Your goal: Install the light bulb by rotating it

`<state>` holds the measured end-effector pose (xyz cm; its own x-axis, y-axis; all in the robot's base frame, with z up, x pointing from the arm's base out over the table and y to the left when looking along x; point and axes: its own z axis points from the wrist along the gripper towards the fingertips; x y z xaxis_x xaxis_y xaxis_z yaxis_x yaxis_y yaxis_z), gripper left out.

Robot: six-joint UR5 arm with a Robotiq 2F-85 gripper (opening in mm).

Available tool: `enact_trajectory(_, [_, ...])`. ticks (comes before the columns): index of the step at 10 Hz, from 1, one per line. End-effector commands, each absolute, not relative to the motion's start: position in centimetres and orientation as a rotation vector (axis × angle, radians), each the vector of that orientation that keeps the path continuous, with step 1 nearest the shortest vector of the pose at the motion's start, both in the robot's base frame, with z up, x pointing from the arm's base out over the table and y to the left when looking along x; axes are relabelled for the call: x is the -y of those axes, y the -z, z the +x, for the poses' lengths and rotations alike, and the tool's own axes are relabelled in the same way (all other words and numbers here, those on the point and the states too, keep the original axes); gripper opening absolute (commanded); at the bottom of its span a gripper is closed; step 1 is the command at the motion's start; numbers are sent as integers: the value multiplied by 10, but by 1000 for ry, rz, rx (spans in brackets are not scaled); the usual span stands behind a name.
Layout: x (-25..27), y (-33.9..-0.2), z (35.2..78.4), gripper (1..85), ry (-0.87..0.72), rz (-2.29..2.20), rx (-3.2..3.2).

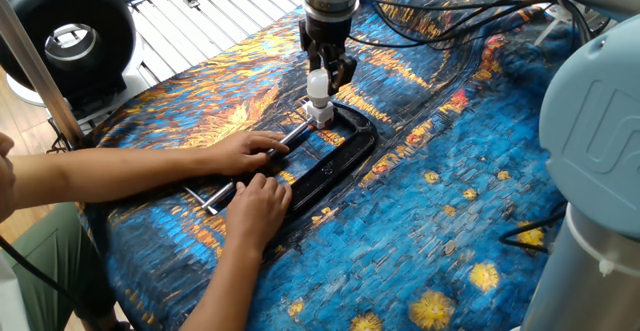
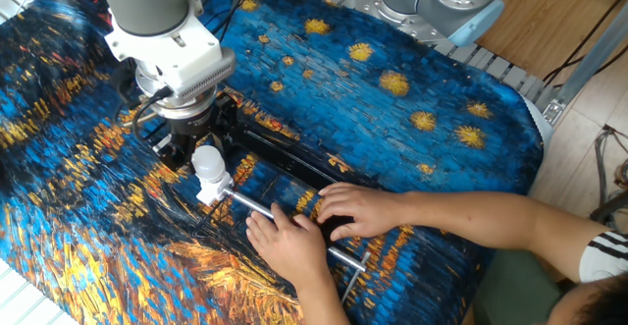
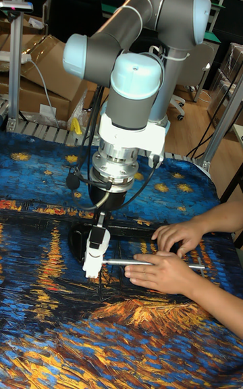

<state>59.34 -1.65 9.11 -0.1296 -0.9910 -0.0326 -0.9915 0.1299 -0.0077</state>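
While the gripper point(image 1: 321, 71) is pointed straight down over the black C-clamp point(image 1: 335, 156), the light bulb point(image 1: 318, 84) is seen upright directly beneath it, its rounded top lying between the two dark fingertips. The fingers are set close on either side of the bulb's upper part and appear clamped on it in one fixed view; in the other fixed view the bulb point(image 2: 208, 163) is seen just in front of the gripper point(image 2: 196, 146), and true contact cannot be confirmed there. The bulb's neck is seated in the white socket base point(image 1: 319, 111), which is placed at the end of the clamp's frame. In the tall fixed view the bulb point(image 3: 100, 238) and socket base point(image 3: 92, 262) are stacked in line under the wrist. The clamp's metal screw bar point(image 2: 257, 207) is held down on the painted cloth point(image 2: 412, 89) by one human hand, and its black frame by the other.
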Motion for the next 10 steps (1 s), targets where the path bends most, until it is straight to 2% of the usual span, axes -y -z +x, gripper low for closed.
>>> enact_trajectory(1, [12,-93,596,567,-40,-2039,-2337])
enact_trajectory(6, [14,-93,596,487,-28,-2013,-2372])
enact_trajectory(10, [21,-93,599,387,14,-1989,-2399])
